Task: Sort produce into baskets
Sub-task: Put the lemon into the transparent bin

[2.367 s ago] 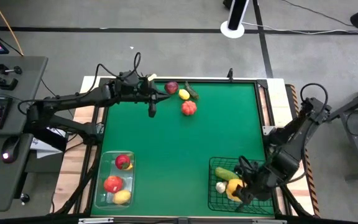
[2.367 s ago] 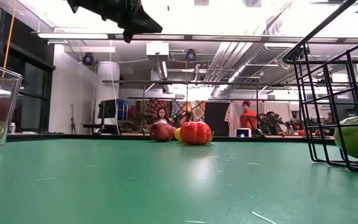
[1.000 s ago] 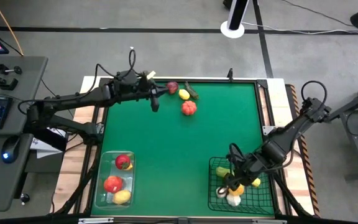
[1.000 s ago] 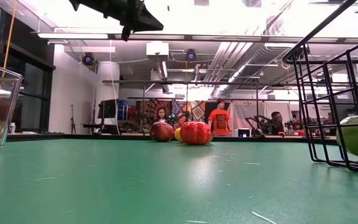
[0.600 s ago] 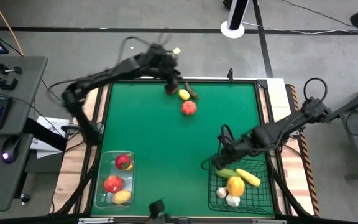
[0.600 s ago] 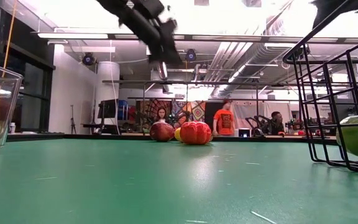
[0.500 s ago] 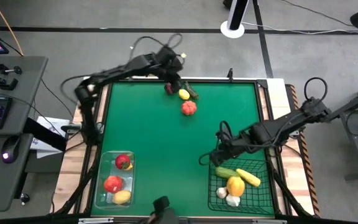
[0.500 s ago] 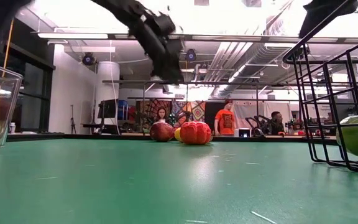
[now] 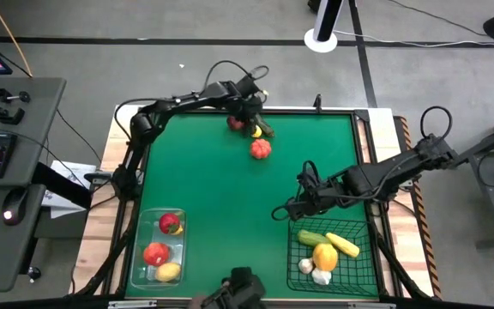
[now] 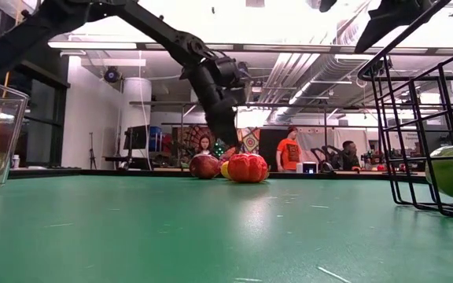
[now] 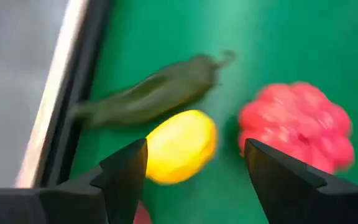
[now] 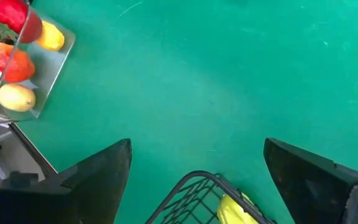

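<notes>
A: Since the last look, the left gripper (image 9: 249, 121) has come down over the produce at the far edge. The right gripper (image 9: 279, 212) has moved aside from over the wire basket (image 9: 294, 257).

B: Fingers?

A: Left spread, empty; lemon (image 11: 179, 146) between the tips, green pepper (image 11: 154, 96) just beyond, tomato (image 11: 297, 127) beside. Dark apple (image 9: 237, 123) close by. Right spread, empty, just beside the basket's corner, over bare mat.

B: Sorted items?

A: Cucumber (image 9: 312, 238) and garlic (image 9: 322, 276) in the basket; apples (image 9: 170, 223) in the clear bin (image 9: 141, 232), well apart from both.

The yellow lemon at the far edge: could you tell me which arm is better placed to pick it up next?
Left. Its open pincer hangs right over the lemon; the right pincer sits by the wire basket.
</notes>
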Controlling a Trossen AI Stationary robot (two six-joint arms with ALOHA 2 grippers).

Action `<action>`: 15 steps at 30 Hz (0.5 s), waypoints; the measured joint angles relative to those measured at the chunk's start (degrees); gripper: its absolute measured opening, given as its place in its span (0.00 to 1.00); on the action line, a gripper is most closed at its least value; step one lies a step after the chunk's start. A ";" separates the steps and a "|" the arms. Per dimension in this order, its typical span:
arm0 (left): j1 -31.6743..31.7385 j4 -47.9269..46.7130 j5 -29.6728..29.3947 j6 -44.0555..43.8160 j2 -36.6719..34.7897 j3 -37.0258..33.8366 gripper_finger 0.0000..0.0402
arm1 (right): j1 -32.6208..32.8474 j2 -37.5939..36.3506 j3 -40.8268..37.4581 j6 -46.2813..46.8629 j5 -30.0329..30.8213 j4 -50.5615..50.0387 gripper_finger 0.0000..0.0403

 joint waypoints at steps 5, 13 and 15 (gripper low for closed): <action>-1.59 0.09 -3.08 21.65 -0.04 -0.42 0.62 | 0.00 0.00 0.00 -0.27 0.02 0.00 0.88; -2.03 0.78 -9.96 31.95 3.34 -0.44 0.62 | 0.00 0.00 0.00 -2.25 0.10 0.02 0.88; -2.03 0.61 -10.25 32.84 4.09 -0.47 0.62 | 0.00 0.00 0.00 -2.35 0.55 0.04 0.88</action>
